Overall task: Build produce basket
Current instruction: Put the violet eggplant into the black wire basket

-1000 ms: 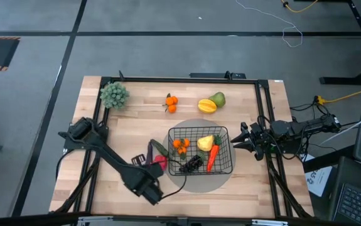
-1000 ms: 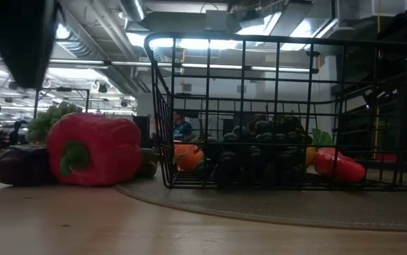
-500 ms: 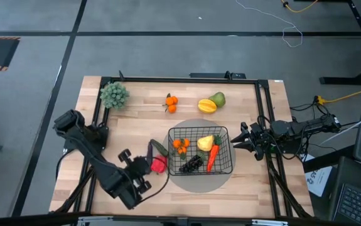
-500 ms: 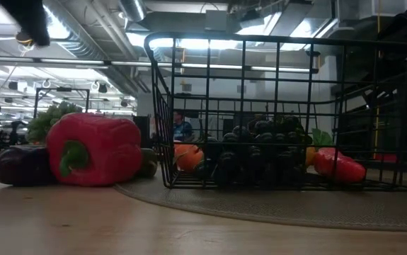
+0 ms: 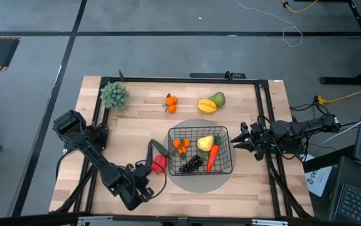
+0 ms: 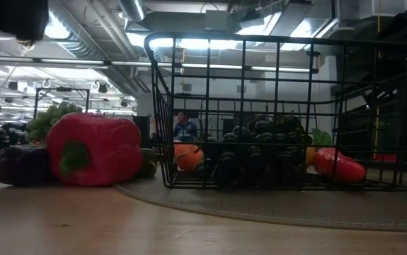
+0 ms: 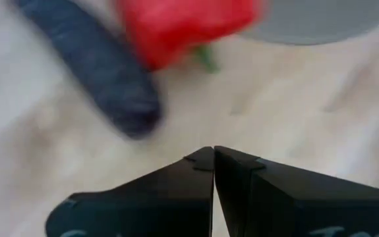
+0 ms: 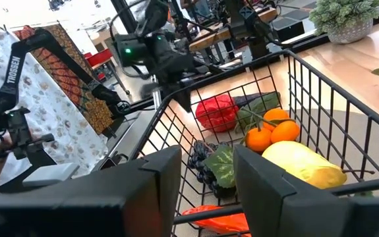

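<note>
While left end effector (image 7: 213, 172) hovers pressed together near red pepper (image 7: 184, 25) | right end effector (image 8: 205, 174) spread beside basket (image 5: 200, 150)

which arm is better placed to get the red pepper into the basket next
Left, probably. The left gripper sits just beside the red pepper, jaws shut, while the right gripper waits on the far side of the basket, which stands between it and the pepper.

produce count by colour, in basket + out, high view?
Orange: 3 – carrot and cluster in the basket, cluster on the table
Yellow: 2 – fruit in the basket, fruit on the table
Green: 2 – fruit, cucumber
Red: 1 – pepper
Dark: 2 – grapes in the basket, eggplant
Total: 10
</note>
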Robot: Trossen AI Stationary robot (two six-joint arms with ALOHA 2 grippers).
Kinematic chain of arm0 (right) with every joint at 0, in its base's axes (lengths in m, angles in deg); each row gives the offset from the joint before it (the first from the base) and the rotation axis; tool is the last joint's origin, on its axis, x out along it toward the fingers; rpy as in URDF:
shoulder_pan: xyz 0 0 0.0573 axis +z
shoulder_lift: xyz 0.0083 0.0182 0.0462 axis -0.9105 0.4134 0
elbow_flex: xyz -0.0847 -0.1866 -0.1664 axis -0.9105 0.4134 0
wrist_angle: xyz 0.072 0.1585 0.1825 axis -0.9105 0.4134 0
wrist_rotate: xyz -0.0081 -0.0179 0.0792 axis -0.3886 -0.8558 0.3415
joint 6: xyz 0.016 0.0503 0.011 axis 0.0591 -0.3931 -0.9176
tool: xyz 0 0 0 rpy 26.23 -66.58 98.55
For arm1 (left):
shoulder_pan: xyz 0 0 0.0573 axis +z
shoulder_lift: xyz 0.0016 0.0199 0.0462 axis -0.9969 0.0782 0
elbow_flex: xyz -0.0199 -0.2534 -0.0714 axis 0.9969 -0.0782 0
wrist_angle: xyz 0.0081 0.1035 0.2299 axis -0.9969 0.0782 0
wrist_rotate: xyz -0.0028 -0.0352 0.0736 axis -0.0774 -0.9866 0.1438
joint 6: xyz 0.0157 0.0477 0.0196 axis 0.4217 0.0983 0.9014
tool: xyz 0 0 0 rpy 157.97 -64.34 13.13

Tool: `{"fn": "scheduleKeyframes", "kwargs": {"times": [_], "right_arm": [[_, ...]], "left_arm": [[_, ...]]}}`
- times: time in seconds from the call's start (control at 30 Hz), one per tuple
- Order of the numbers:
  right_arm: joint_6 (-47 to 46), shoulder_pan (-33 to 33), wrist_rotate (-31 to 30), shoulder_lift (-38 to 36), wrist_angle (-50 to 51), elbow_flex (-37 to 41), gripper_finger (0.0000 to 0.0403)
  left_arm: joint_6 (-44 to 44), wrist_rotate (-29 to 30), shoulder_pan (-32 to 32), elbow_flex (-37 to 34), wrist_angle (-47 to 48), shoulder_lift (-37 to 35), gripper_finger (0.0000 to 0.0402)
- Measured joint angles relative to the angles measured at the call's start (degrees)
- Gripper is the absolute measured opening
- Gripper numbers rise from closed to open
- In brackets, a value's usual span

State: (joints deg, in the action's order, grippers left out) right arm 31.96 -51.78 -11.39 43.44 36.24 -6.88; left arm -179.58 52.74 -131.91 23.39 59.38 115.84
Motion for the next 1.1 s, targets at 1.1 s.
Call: {"fn": "scheduleKeyframes", "kwargs": {"times": [1.1], "right_arm": [[-0.09, -0.01, -2.25, 0.00, -0.42, 0.00, 0.0131]], "left_arm": [[17.93, 5.79, 8.52, 3.63, 24.67, -11.70, 0.0000]]}}
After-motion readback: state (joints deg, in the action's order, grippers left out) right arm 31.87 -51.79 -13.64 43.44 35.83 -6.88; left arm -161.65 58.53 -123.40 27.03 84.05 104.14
